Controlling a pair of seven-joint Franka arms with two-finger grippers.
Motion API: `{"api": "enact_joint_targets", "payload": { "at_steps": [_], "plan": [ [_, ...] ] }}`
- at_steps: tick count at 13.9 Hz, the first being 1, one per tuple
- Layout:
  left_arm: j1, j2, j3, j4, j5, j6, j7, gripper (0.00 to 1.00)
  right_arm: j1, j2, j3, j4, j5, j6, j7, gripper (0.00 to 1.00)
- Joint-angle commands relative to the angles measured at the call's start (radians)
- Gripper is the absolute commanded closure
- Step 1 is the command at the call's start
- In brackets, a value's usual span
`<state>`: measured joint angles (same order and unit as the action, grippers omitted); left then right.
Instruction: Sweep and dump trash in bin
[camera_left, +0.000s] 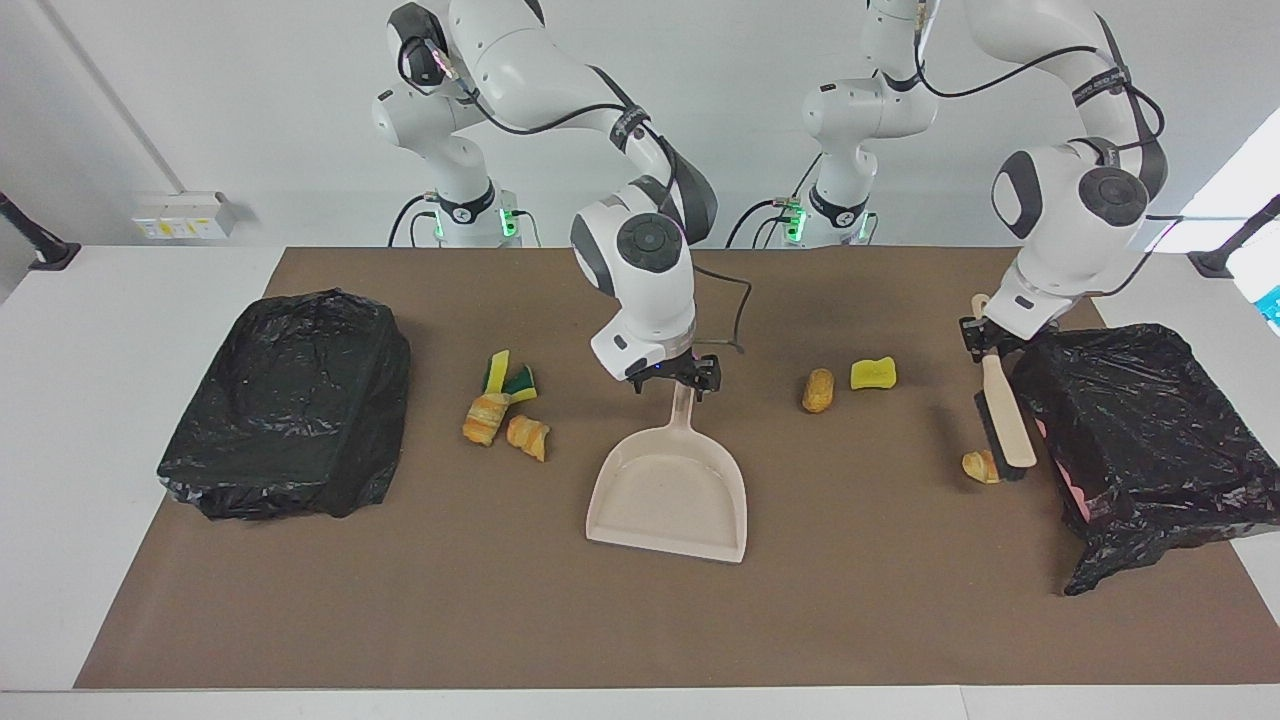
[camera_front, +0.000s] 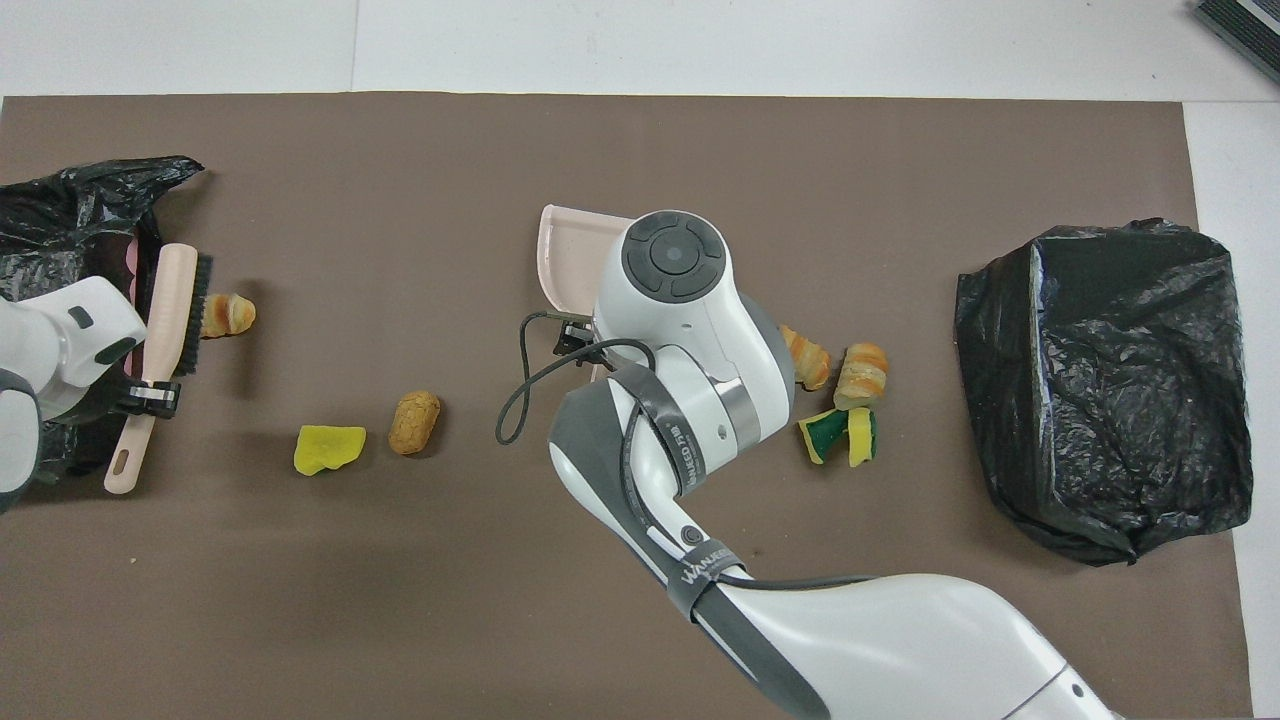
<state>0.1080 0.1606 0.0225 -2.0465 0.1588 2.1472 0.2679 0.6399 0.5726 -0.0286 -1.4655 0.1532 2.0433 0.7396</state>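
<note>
Four bread pieces (camera_left: 819, 390), three sponges (camera_left: 873, 373).

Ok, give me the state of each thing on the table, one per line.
Brush: held by left pincer, bristles against a croissant piece.
Dustpan: flat on mat, right pincer at its handle.
Bin bags: both covered in black plastic.
Other trash: loose, unswept.
</note>
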Motion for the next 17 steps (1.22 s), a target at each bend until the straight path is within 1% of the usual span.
{"api": "enact_joint_targets", "payload": {
  "at_steps": [1,2,3,4,5,6,8,9,10,11,13,15,17],
  "plan": [
    [-0.011,-0.001,-0.007,0.0,0.018,-0.029,0.046,1.0,-0.006,0.003,0.004,0.007,-0.044,-0.038,0.007,0.25],
    [-0.016,-0.003,-0.015,-0.003,0.009,-0.073,0.053,1.0,-0.008,0.003,0.004,0.007,-0.046,-0.044,0.007,0.39],
    [-0.036,-0.004,-0.027,0.002,-0.028,-0.126,0.053,1.0,-0.008,0.001,0.004,0.008,-0.046,-0.048,0.007,0.65],
    [-0.063,-0.007,-0.029,0.005,-0.066,-0.165,0.054,1.0,-0.011,0.001,0.004,0.008,-0.046,-0.049,0.006,0.95],
    [-0.077,-0.016,-0.03,0.005,-0.083,-0.212,0.054,1.0,-0.009,0.001,0.004,0.008,-0.044,-0.049,0.006,1.0],
    [-0.099,-0.021,-0.032,0.009,-0.099,-0.266,0.051,1.0,-0.009,-0.005,0.004,0.008,-0.04,-0.049,0.004,1.0],
    [-0.142,-0.064,-0.029,0.013,-0.16,-0.346,0.044,1.0,-0.011,-0.011,0.006,0.005,-0.037,-0.049,-0.014,1.0],
    [-0.152,-0.093,-0.03,0.012,-0.166,-0.393,0.042,1.0,-0.009,-0.02,0.015,0.001,-0.031,-0.041,-0.085,1.0],
    [-0.162,-0.119,-0.029,0.014,-0.174,-0.423,0.037,1.0,-0.008,-0.025,0.018,-0.004,-0.024,-0.037,-0.202,1.0],
    [-0.156,-0.136,-0.026,0.023,-0.197,-0.418,0.025,1.0,-0.008,-0.039,0.018,-0.016,-0.024,-0.043,-0.288,1.0],
    [-0.136,-0.13,-0.018,0.039,-0.203,-0.391,0.01,1.0,-0.017,-0.104,0.016,-0.085,-0.043,-0.043,-0.4,1.0],
    [-0.085,-0.139,-0.016,-0.006,-0.203,-0.296,-0.053,1.0,-0.026,-0.181,0.012,-0.16,-0.044,-0.044,-0.573,1.0],
    [-0.08,-0.177,-0.015,-0.087,-0.203,-0.254,-0.149,1.0,-0.052,-0.275,0.013,-0.258,-0.044,-0.048,-0.754,1.0]
  ]
}}
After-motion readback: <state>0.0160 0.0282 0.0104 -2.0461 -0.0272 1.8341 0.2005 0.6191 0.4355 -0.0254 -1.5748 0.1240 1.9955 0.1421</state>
